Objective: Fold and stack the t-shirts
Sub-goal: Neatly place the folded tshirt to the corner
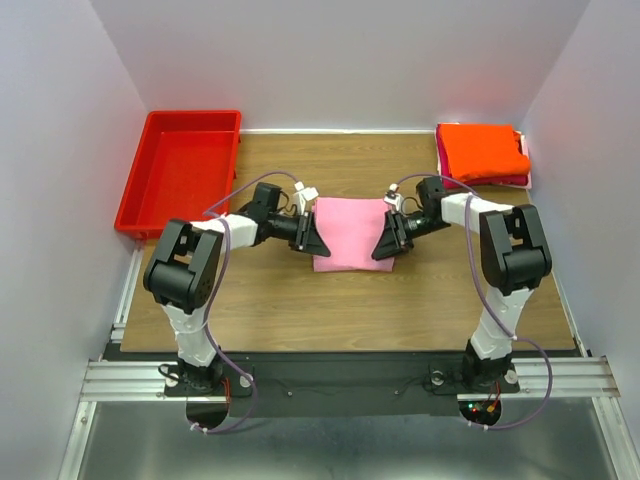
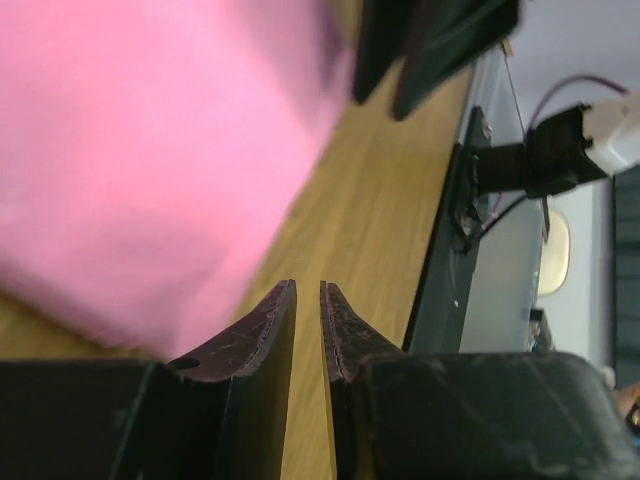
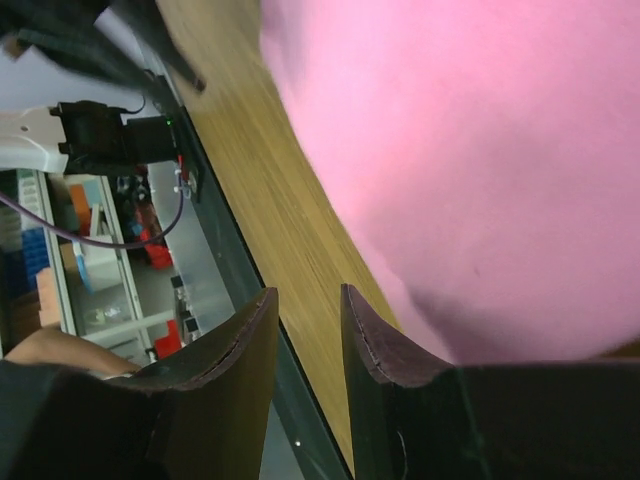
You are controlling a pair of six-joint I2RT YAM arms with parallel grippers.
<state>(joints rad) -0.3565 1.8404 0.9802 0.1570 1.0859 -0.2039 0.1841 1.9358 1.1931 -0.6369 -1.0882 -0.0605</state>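
Note:
The light pink t-shirt (image 1: pixel 349 232) lies folded in a small rectangle at the table's middle; it also shows in the left wrist view (image 2: pixel 150 150) and the right wrist view (image 3: pixel 470 150). My left gripper (image 1: pixel 311 238) (image 2: pixel 308 285) is at the shirt's left edge, jaws almost together with nothing between them. My right gripper (image 1: pixel 388 240) (image 3: pixel 310 290) is at the shirt's right edge, jaws a little apart and empty. The bright orange t-shirt (image 1: pixel 482 150) lies folded on the darker pink-red t-shirt (image 1: pixel 519 181) at the back right corner.
A rigid red plastic tray (image 1: pixel 133 200) stands at the back left, partly off the wooden table (image 1: pixel 350 310). White walls close in the left, back and right. The metal rail (image 1: pixel 350 378) with the arm bases runs along the near edge.

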